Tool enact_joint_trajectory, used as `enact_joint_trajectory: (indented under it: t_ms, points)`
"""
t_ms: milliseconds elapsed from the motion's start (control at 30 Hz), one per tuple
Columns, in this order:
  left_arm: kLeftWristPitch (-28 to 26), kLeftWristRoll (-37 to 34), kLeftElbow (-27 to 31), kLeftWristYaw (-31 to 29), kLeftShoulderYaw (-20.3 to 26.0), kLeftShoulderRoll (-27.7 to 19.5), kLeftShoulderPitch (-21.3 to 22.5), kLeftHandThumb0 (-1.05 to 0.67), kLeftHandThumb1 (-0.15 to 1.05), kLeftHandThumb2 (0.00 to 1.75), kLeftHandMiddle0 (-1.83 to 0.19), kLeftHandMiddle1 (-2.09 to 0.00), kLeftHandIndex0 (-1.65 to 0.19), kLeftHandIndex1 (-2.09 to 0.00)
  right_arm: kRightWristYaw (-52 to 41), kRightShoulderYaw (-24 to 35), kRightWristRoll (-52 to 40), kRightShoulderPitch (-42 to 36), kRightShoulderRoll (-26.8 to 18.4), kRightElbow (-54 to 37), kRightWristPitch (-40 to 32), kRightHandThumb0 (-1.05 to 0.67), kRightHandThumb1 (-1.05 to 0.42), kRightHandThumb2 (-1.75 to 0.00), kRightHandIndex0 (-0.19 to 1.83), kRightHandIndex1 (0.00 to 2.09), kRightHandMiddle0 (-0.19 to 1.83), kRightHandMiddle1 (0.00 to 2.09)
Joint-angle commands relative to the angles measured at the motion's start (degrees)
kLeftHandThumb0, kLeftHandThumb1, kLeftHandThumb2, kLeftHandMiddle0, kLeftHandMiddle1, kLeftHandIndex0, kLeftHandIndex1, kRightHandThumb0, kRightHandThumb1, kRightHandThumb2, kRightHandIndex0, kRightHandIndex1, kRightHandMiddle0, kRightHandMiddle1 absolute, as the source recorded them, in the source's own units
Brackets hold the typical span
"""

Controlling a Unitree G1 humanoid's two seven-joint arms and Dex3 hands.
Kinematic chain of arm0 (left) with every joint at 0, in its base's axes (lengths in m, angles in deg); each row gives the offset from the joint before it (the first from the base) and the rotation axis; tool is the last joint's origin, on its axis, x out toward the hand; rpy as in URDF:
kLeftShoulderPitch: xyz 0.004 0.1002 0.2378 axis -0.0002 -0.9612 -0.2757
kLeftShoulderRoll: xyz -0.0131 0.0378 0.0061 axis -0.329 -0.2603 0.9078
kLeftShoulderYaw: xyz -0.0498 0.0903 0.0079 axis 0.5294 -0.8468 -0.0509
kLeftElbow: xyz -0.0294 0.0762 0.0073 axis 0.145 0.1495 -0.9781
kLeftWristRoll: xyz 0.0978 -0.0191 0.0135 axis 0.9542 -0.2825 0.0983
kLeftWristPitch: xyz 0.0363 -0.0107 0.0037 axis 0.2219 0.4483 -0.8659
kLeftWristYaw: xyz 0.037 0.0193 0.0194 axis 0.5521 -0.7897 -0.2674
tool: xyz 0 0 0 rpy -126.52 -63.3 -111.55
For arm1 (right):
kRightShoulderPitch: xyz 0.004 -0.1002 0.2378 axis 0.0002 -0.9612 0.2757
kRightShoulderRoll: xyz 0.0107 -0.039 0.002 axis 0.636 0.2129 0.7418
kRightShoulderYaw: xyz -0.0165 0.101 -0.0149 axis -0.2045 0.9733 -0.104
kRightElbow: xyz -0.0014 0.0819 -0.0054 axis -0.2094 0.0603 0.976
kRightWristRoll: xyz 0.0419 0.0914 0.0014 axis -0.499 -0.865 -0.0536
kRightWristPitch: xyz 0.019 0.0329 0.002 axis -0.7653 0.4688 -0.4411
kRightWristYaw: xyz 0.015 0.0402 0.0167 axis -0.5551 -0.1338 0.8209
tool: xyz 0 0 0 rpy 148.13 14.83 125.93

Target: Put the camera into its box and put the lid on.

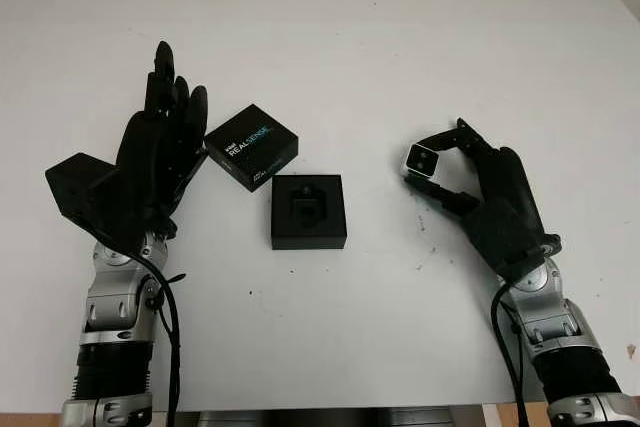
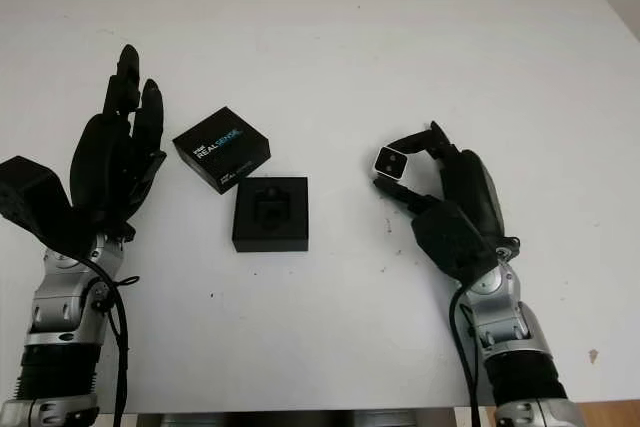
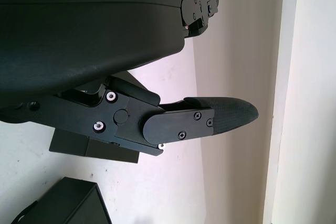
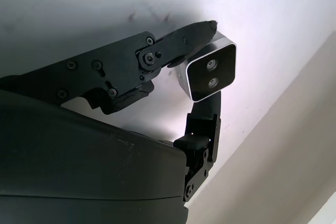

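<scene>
Silver-cased little camera (image 1: 422, 161) looks light, rigid and kinda slick, pinched by its ends in the right hand (image 1: 478, 192) above the table, right of the open box (image 1: 308, 211), lens glass untouched, while the left hand (image 1: 155, 162) hangs open beside the lid (image 1: 251, 145).

Illumination is bright, even and diffuse across the white table (image 1: 400, 47) — shadows beneath each robot hand are soft and short, without glare — while the near black shell in both wrist views appears soft-focused.
</scene>
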Motion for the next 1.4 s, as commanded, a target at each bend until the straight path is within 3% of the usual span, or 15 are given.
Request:
enact_joint_trajectory:
  t_ms: [0,200,633,1367]
  points:
    - [-0.12,-0.14,1.16,-0.14,-0.07,-0.41,-0.15,-0.7,1.05,0.51,0.19,-0.03,0.19,-0.04,-1.82,-0.27,-1.21,-1.02,0.94,-0.55,-0.71,-0.45,-0.97,-0.05,0.28,0.03,0.38,1.37]
    - [-0.27,0.07,1.4,0.13,-0.07,-0.42,-0.33,-0.69,1.05,0.51,0.19,-0.04,0.18,-0.05,-5.25,-1.03,-1.23,-0.74,0.65,-3.7,-0.16,-0.52,-0.97,-0.05,0.22,0.02,0.41,1.41]
    - [-0.32,0.4,1.74,-0.31,-0.54,-0.46,-0.53,-0.7,1.05,0.52,0.19,-0.03,0.18,-0.05,-14.33,-1.99,-3.63,-1.27,0.41,-13.74,-5.81,-0.48,-0.97,-0.06,0.16,0.03,0.43,1.42]
    - [0.32,0.44,2.03,0.14,-1.07,-0.07,-1.37,-0.71,1.05,0.51,0.19,-0.04,0.18,-0.05,-20.43,-5.01,-5.52,0.2,2.79,-24.41,-11.1,-0.49,-0.99,-0.05,0.12,0.04,0.39,1.48]
